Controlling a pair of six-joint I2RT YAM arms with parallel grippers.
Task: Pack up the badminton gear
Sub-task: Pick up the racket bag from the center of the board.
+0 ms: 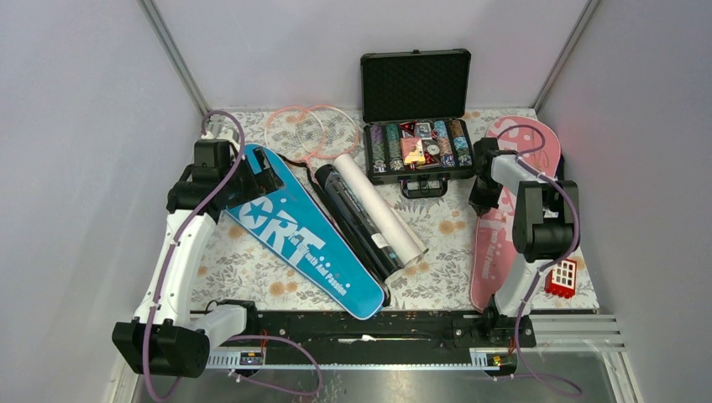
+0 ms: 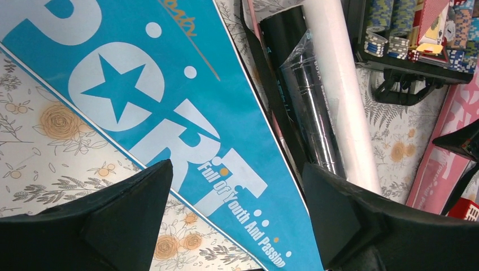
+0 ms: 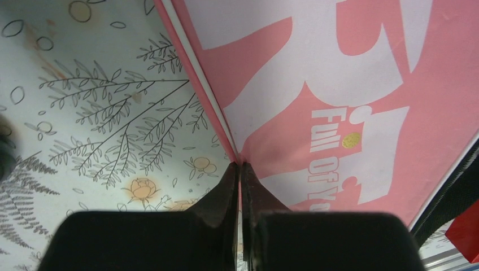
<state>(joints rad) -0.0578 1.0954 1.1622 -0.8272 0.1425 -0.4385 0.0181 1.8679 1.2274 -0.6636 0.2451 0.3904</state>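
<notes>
The left hand [image 2: 237, 166] hangs released, its fingers spread wide over the blue cover [image 1: 306, 239], which lies slantwise across the left middle of the table [image 1: 445, 222] in the top view. Just right of that cover, the dark tube [image 1: 357, 220] and the white tube [image 1: 382, 210] lie side by side. Two thin-framed rackets [image 1: 295, 133] rest at the upper centre-left. The right hand [image 3: 241, 165] is clenched, tips meeting at the left edge of the pink cover [image 1: 495, 235] on the right; whether it pinches that edge I cannot tell.
</notes>
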